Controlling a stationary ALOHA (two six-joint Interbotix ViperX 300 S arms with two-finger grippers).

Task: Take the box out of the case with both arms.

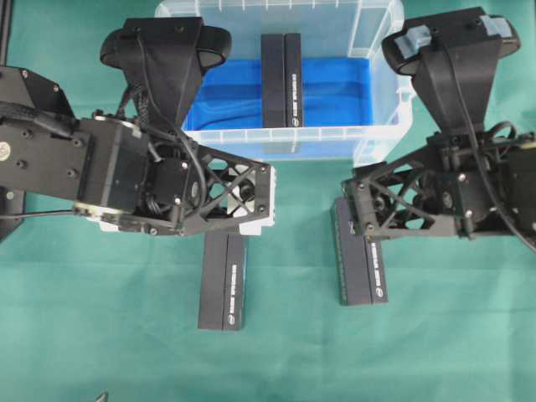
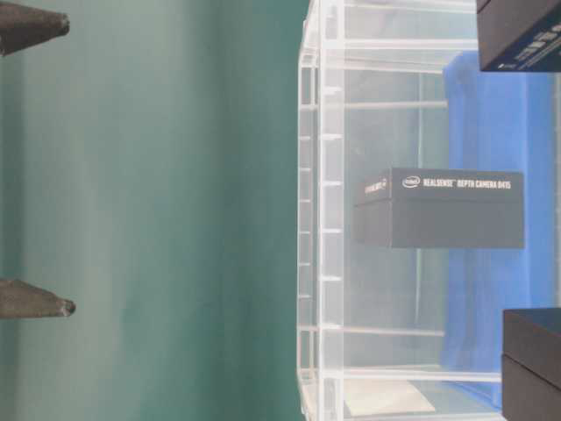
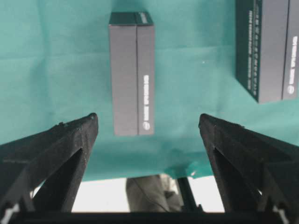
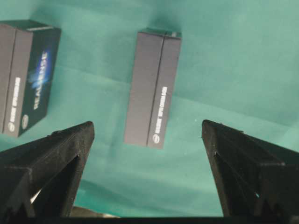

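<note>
Dark box (image 1: 281, 79) stands on edge in clear case (image 1: 381, 126) — mid-floor, on blue lining.

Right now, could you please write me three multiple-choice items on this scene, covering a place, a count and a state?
1. Where is the clear plastic case's black rectangular box?
A. On its blue liner
B. On the green cloth
C. In a gripper

2. How many black boxes lie outside the case?
A. None
B. Two
C. Four

3. How are the two grippers?
A. Both open, empty
B. Both shut
C. One holding a box

Answers: 1 A, the box stands inside the case; 2 B, the left-hand outside box and the right-hand outside box lie on the cloth; 3 A, left gripper and right gripper are spread wide.
</note>
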